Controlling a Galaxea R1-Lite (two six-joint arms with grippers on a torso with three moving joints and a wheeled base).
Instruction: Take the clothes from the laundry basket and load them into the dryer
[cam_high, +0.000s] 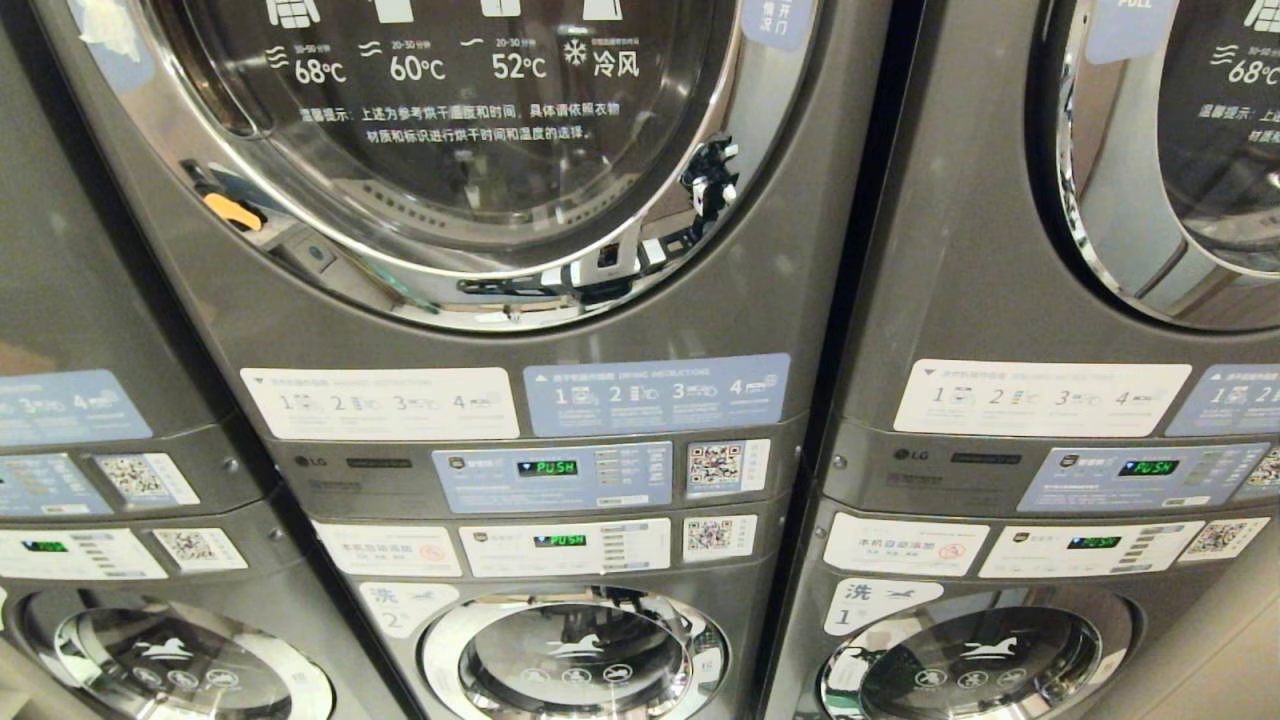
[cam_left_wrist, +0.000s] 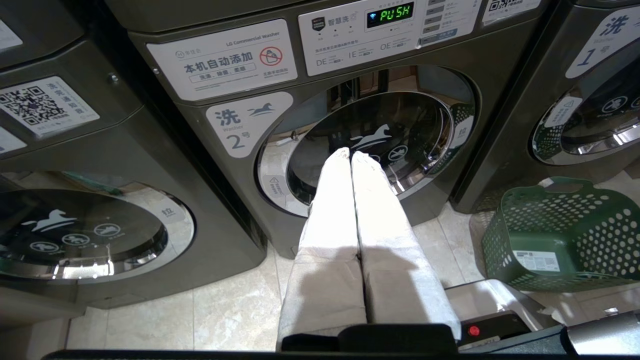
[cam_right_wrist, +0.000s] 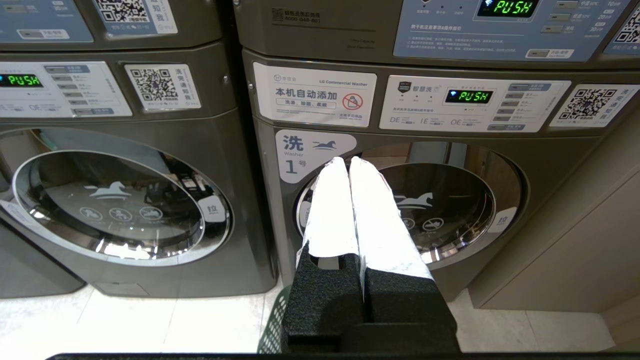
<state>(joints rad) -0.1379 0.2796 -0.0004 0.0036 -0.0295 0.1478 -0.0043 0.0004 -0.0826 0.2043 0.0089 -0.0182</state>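
Pale beige floor tiles beneath stacked grey machines, light wooden panel alongside.

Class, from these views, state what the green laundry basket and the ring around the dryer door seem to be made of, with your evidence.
Laundry basket: probably moulded plastic with a matte finish, judging by its even green colour and regular round holes. Dryer door ring: looks like chromed or polished metal, since it mirrors its surroundings sharply, though chrome-coated plastic cannot be ruled out.

White-wrapped fingers, black end effector bases
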